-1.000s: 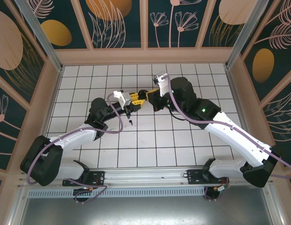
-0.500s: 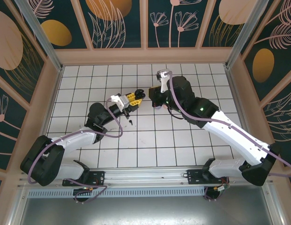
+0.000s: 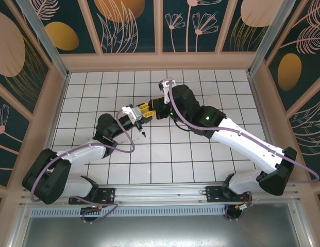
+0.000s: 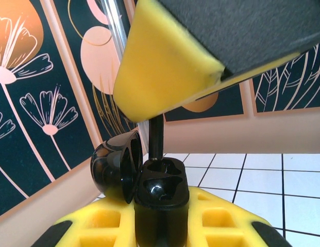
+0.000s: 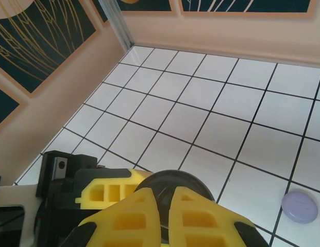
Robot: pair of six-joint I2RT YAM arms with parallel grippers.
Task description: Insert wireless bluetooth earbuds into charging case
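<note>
My left gripper is shut on the black charging case, held upright between its yellow fingers with the lid swung open to the left. A black earbud's stem stands in the case's far slot. It hangs from my right gripper's yellow finger just above. The near slot is glossy black; I cannot tell whether an earbud sits in it. From above, the left gripper and right gripper meet tip to tip. My right gripper is shut on the earbud, over the round case.
A tiny black piece lies on the white tiled floor just in front of the left gripper. A lilac puck-like case rests on the tiles to the right. Pink walls ring the floor.
The right gripper has swung left onto the case held by the left gripper; half a second ago they were apart. The left arm has hardly moved since.
</note>
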